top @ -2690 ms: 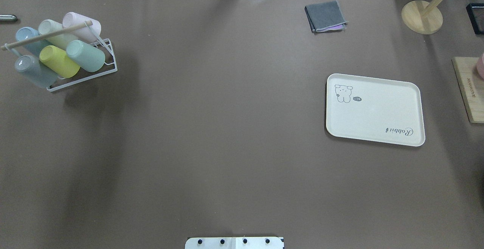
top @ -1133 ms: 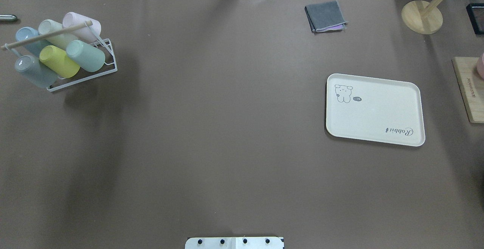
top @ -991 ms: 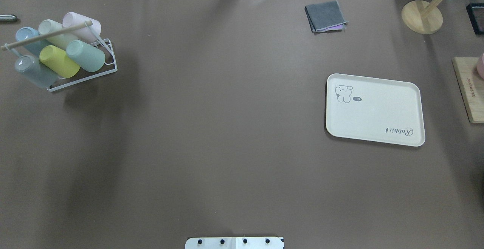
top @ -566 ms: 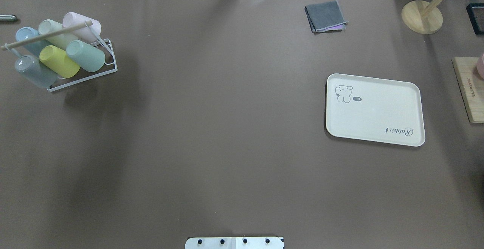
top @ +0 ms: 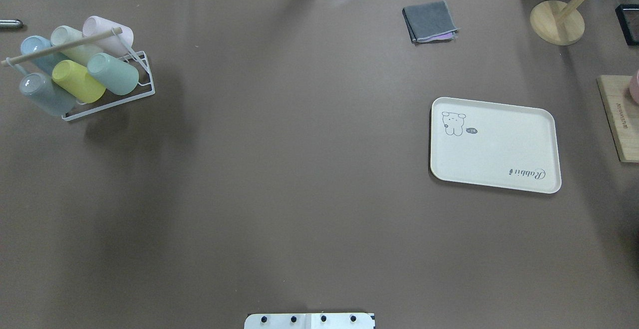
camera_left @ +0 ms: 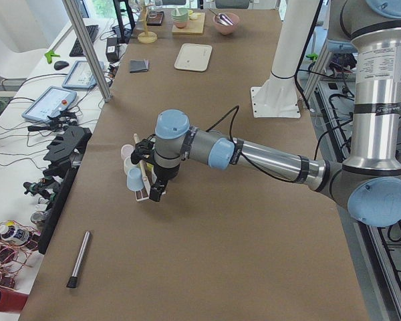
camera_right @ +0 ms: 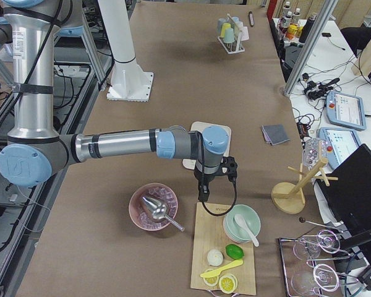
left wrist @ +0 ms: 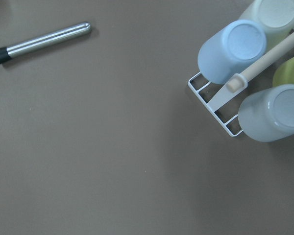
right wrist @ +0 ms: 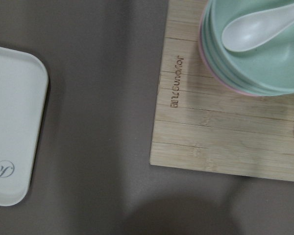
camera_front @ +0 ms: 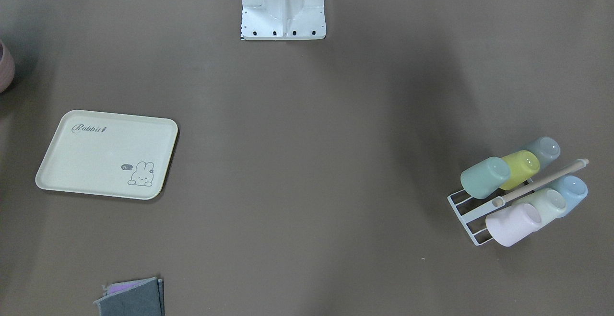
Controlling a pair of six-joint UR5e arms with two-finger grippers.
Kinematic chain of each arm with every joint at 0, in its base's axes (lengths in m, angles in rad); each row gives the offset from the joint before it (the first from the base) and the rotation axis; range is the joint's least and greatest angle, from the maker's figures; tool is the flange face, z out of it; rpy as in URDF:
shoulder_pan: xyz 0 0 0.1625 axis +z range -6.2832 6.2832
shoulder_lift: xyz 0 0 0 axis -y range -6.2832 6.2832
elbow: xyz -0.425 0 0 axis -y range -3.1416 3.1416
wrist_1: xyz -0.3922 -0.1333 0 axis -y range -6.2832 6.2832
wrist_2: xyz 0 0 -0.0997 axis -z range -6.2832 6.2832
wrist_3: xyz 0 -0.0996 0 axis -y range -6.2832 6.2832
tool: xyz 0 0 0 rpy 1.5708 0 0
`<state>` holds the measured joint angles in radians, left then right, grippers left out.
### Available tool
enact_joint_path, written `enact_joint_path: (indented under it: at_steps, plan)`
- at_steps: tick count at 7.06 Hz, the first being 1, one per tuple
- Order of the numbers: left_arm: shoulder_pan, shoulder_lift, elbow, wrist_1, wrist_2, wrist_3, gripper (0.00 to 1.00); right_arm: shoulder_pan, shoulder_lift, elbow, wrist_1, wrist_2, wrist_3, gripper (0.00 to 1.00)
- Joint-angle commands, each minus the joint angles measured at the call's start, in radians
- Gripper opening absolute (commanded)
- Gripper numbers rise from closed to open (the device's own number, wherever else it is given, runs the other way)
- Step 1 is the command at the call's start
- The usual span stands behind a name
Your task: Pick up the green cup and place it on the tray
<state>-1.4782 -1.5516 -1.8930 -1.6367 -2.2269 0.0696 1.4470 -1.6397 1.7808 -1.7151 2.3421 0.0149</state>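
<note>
Green cup (top: pixel 114 73) rests tilted on a white wire rack (top: pixel 150 87) at the far left of the table. It occupies the rack's row nearer the robot, at the end closest to the table centre. A yellow-green cup (top: pixel 79 81) sits directly beside it, side against side, followed by a grey cup (top: pixel 45 94). A wooden bar (top: pixel 65 45) runs above the rack between its two rows.

The tray (top: pixel 499 144) lies flat on the right half of the table, well apart from the rack, and nothing stands on it.

The left gripper (camera_left: pixel 154 196) shows only in the left side view. It appears to hang over bare table beside the outer end of the rack, with nothing visibly gripped. Whether its jaws are parted or closed cannot be told. Its wrist camera looks down on the grey cup and a metal rod (left wrist: pixel 41 41) lying on the table.

The right gripper (camera_right: pixel 202 197) shows clearly only in the right side view. It hovers between the tray and a bamboo board (right wrist: pixel 220 132). Its jaw state likewise cannot be told.
</note>
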Motion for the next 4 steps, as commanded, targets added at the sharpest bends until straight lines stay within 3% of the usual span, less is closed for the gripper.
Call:
enact_joint_path:
  at_steps: [1,4]
  plan:
    - [0.074,-0.065,-0.086,0.127,0.100,0.004,0.99,-0.107,0.014,0.003,0.050,0.025,0.208,1.00]
    - [0.224,-0.191,-0.162,0.327,0.267,0.007,0.99,-0.273,0.032,-0.009,0.239,0.008,0.484,1.00]
